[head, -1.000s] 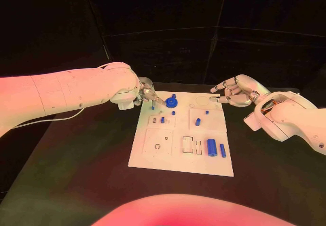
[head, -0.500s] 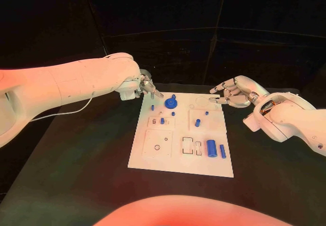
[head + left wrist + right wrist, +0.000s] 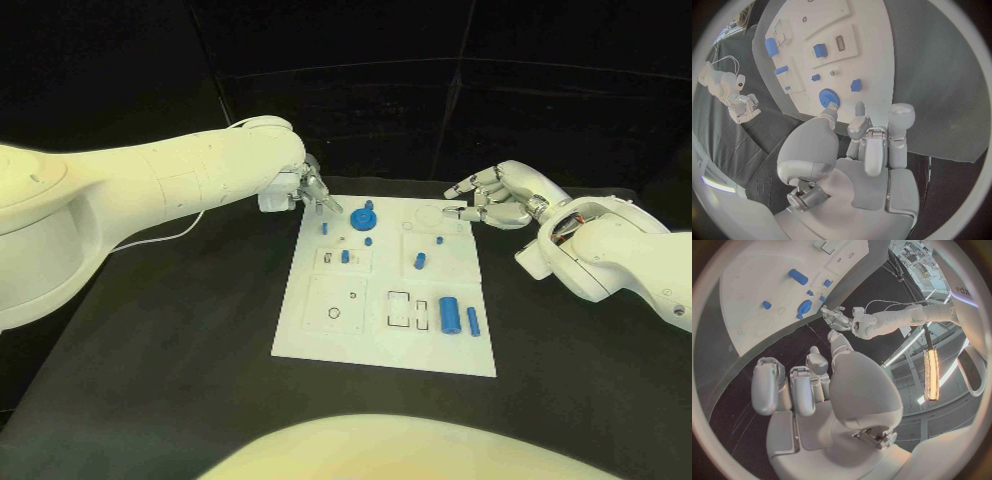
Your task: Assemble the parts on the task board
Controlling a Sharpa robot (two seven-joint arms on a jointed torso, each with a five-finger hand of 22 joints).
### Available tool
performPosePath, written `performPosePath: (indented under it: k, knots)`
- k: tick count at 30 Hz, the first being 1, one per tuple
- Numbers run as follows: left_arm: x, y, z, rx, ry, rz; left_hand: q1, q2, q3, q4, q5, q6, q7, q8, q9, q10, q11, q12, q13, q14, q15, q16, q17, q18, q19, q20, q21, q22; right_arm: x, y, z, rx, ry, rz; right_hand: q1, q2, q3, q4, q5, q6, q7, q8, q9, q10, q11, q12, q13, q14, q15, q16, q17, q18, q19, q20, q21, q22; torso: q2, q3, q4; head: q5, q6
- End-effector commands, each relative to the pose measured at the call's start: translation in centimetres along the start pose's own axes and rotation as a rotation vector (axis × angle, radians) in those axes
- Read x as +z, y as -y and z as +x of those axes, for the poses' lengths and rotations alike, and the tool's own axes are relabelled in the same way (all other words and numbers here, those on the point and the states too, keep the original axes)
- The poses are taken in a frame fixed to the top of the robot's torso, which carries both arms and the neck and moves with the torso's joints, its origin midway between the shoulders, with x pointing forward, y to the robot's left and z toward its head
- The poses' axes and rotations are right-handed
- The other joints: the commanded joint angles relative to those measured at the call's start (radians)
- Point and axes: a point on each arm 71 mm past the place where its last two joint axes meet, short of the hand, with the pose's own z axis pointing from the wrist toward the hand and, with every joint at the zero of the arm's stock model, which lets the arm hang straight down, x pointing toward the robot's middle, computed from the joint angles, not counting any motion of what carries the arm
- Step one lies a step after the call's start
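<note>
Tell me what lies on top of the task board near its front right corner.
On the task board, near that corner, a thick blue cylinder lies beside a thinner blue rod. Empty outlined recesses sit to their left. Whatever is beneath the two pieces is covered.

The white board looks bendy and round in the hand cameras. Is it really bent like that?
No. In the head view the task board is a flat plate with straight edges. In the left wrist view, a fisheye lens curves its edge above the left hand. In the right wrist view the board bows the same way, and a bright ceiling light glares at the side.
</note>
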Motion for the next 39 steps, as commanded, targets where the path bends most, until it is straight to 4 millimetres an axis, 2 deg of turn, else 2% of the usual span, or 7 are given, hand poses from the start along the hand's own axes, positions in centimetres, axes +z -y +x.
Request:
performPosePath:
  k: [1, 21, 39]
  knots:
    - [0.2, -0.2, -0.1, 0.043, -0.02, -0.017, 0.009, 0.002, -0.006, -0.001, -0.003, 0.006, 0.002, -0.004, -0.002, -0.005, 0.001, -0.005, -0.001, 0.089, 0.008, -0.006, 0.186, -0.002, 0.001, 0.009, -0.004, 0.0, 0.1, -0.2, 0.0, 0.003, -0.003, -0.005, -0.005, 0.005, -0.002, 0.003, 0.004, -0.004, -0.005, 0.006, -0.001, 0.005, -0.002, 0.001, -0.001, 0.08, -0.007, -0.002, 0.178, 0.018, -0.002, -0.002, -0.005, 0.0, 0.0, 0.0005, 0.0015, 0.001, 0.0]
    - [0.9, -0.4, 0.8, 0.068, -0.073, -0.037, 0.041, 0.023, -0.024, -0.004, -0.003, 0.02, 0.0, -0.006, -0.014, -0.005, 0.001, -0.004, 0.0, 0.09, 0.007, -0.004, 0.192, -0.003, 0.004, 0.01, 0.001, 0.008, 0.2, -0.2, 0.0, 0.002, -0.001, -0.008, -0.005, 0.006, -0.002, 0.002, 0.004, -0.004, -0.005, 0.006, -0.001, 0.004, -0.003, 0.0, -0.001, 0.08, -0.008, -0.002, 0.178, 0.018, -0.002, -0.002, -0.005, 0.0, -0.002, 0.0008, 0.0019, 0.003, -0.009]
    - [1.0, 0.1, 1.7, 0.077, -0.089, -0.023, 0.064, 0.043, -0.034, -0.007, -0.003, 0.031, -0.002, -0.007, -0.021, -0.002, -0.002, -0.002, 0.004, 0.09, 0.006, -0.003, 0.195, -0.003, 0.006, 0.009, 0.002, 0.012, 0.3, -0.2, 0.1, 0.003, 0.0, -0.01, -0.004, 0.008, -0.002, 0.003, 0.004, -0.004, -0.005, 0.006, -0.001, 0.004, -0.003, 0.0, -0.002, 0.08, -0.008, -0.002, 0.178, 0.018, -0.002, -0.002, -0.006, -0.001, -0.002, 0.0012, 0.0025, 0.001, -0.01]
